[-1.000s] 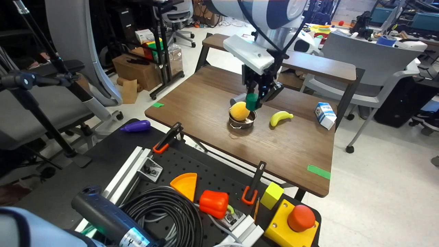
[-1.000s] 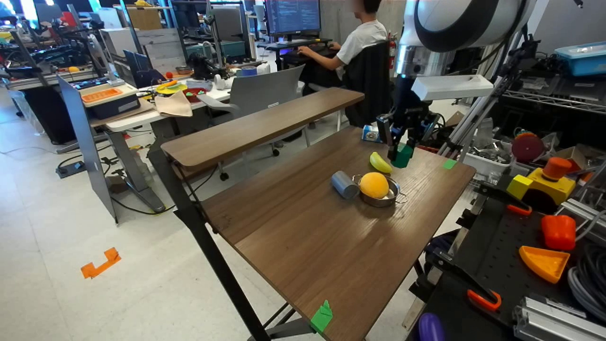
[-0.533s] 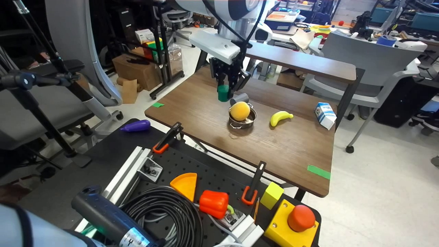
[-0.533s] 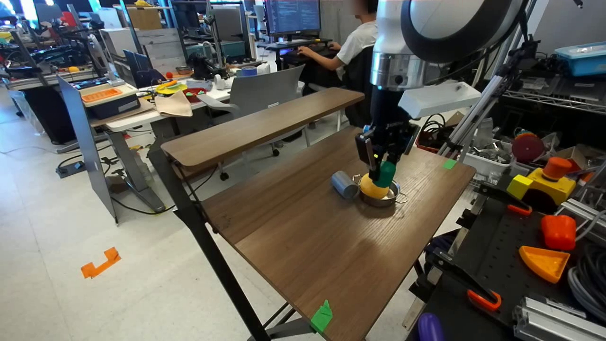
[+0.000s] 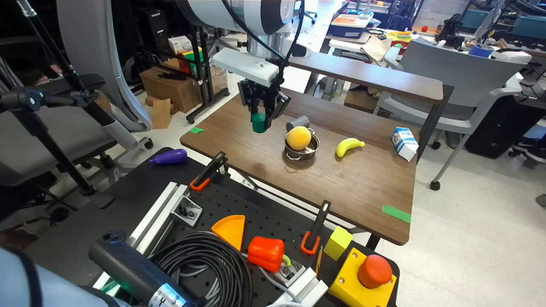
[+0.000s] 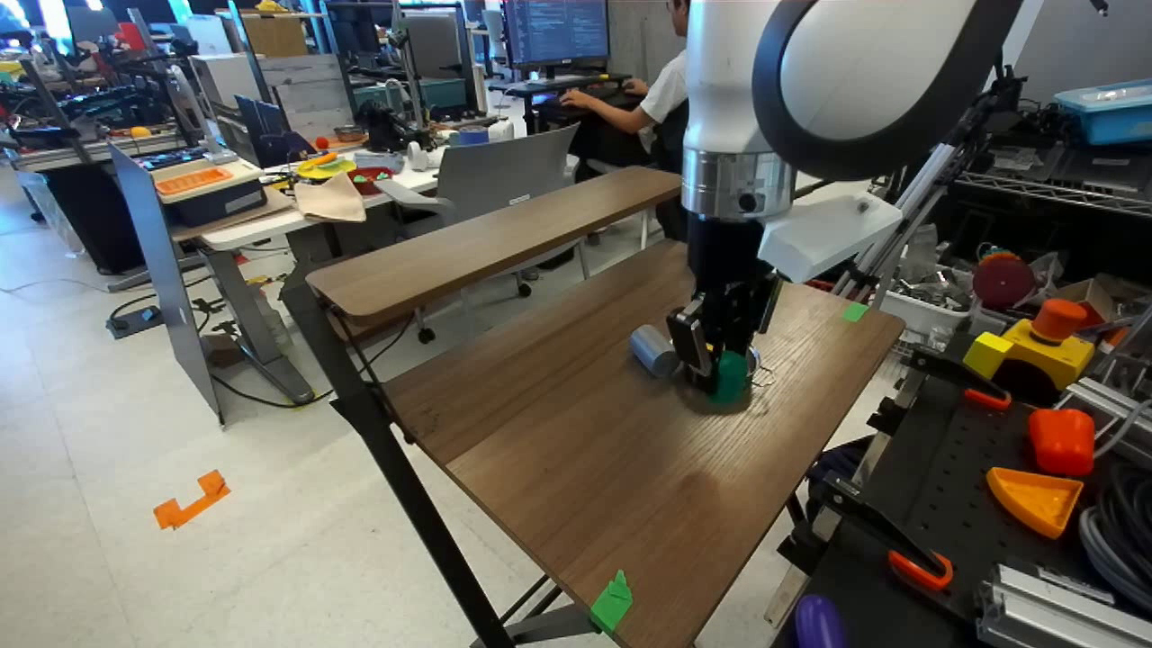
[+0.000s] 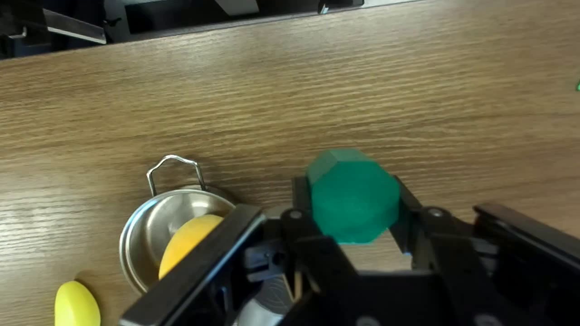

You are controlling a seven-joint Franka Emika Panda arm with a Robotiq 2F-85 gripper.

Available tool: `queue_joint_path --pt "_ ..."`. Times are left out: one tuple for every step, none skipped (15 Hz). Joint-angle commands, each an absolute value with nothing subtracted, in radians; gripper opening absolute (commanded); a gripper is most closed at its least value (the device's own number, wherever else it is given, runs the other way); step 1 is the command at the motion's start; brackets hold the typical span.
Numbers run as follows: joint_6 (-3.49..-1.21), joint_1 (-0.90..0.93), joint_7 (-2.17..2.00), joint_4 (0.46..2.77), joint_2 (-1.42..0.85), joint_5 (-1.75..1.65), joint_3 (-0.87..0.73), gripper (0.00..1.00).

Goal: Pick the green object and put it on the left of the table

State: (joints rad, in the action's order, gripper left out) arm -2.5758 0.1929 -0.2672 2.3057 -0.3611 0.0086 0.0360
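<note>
Over the wooden table (image 5: pixel 341 192) hangs the Robotiq gripper (image 7: pixel 352 203), near a two-handled metal pot (image 5: pixel 302 154). Its jaws stand parted by just the breadth of a green faceted block (image 7: pixel 358 203), clamped on opposite sides of it. The block sits between the tips, clear of the table: deep green, with a flat, many-sided face.

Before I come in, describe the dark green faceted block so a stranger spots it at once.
Find the brown wooden table, then the black two-fingered claw above it. The dark green faceted block is clamped there, the only thing held, whereas the bright green tape strips lie on the tabletop.
</note>
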Motion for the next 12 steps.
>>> queue_joint_path --pt "-2.586 0.185 -0.225 2.254 -0.442 -0.031 0.034 0.18" --pt "-2.586 0.184 -0.215 2.236 -0.47 -0.037 0.032 0.18" --pt "-2.584 0.183 -0.205 2.221 -0.49 -0.042 0.031 0.18" --pt "-2.583 0.184 -0.197 2.195 -0.52 -0.043 0.03 0.18" --pt "-2.582 0.184 -0.19 2.174 -0.542 -0.042 0.03 0.18" --pt "-2.578 0.185 -0.184 2.151 -0.564 -0.041 0.029 0.18" --pt "-2.574 0.185 -0.177 2.13 -0.584 -0.039 0.029 0.18" --pt "-2.57 0.186 -0.173 2.109 -0.601 -0.038 0.028 0.18" --pt "-2.569 0.186 -0.169 2.091 -0.618 -0.037 0.027 0.18" --pt "-2.565 0.186 -0.166 2.074 -0.633 -0.037 0.026 0.18" --pt "-2.564 0.187 -0.165 2.06 -0.646 -0.037 0.025 0.18" --pt "-2.56 0.188 -0.165 2.05 -0.652 -0.038 0.023 0.18"
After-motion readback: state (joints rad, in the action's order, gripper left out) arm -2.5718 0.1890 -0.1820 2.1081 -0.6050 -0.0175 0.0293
